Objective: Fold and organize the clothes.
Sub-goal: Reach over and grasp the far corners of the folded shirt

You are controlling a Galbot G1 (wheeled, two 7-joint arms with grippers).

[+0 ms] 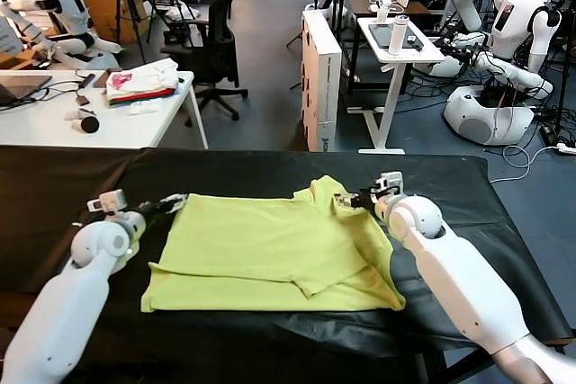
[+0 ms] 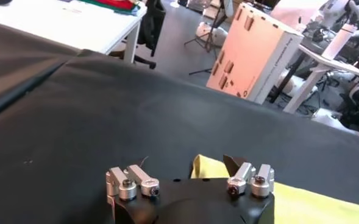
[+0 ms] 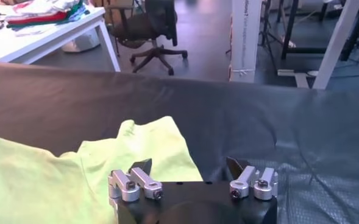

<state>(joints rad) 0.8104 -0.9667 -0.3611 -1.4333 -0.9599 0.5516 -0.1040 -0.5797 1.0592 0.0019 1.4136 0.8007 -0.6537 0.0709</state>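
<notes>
**Both tools at the far corners, ready to pinch**

The left tool [image 1: 171, 203] hangs spread at the far-left corner of the T-shirt [image 1: 270, 254], pinching nothing. The shirt lies near the middle of the black worktop [image 1: 63, 186], partly folded, its right sleeve bunched at the far side. The right tool [image 1: 346, 200] is spread too, over that bunched cloth. To do well, each tool should probably close on one layer at its corner, low and level; from the wrist views, contact with the cloth is hard to judge.
</notes>
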